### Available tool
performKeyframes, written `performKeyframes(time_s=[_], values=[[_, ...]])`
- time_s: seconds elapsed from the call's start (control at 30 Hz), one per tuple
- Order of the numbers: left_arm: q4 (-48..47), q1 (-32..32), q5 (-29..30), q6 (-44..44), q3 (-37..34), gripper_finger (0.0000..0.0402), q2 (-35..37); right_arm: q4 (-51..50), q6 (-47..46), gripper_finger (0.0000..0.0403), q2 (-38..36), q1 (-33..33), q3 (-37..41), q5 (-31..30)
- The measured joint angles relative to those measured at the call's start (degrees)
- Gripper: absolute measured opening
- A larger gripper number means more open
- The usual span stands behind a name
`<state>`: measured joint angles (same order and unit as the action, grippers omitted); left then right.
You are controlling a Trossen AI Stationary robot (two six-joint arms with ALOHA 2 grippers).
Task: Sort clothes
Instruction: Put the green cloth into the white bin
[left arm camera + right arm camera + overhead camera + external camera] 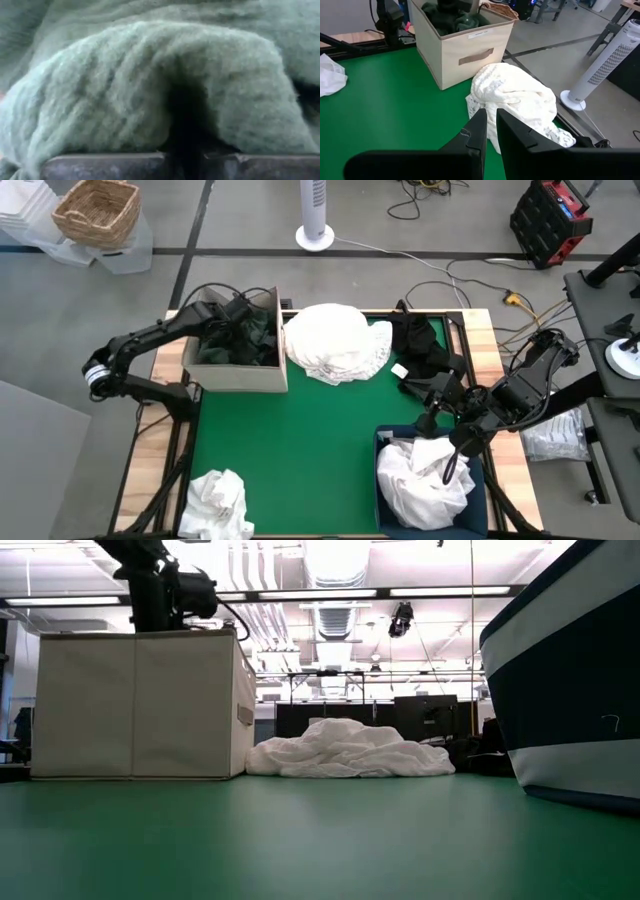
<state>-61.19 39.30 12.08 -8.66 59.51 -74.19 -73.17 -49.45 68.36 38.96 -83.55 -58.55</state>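
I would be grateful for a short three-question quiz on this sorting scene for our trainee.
1. True or false: the left gripper is down inside the beige box.
2. Which colour of clothes fills the blue bin? A) dark green B) white C) black
3. Fill in: the large white pile lies between the beige box and the ____ clothes.

Key:
1. True; its wrist view shows it shut on the green knit.
2. B; the white clothes lie in it, with the right gripper, nearly shut and empty, over them.
3. black
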Motion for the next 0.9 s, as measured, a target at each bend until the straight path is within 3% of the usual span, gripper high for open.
performKeyframes(time_s=[0.5, 0.9], values=[[5.2, 2.1, -8.3, 0.2, -8.3, 0.0, -5.3, 0.0, 0.0, 0.0034, 0.0, 0.0, 0.0, 0.0], [10.4, 2.2, -8.5, 0.7, -9.6, 0.0, -14.2, 0.0, -1.0, 0.0034, 0.0, 0.0, 0.0, 0.1]])
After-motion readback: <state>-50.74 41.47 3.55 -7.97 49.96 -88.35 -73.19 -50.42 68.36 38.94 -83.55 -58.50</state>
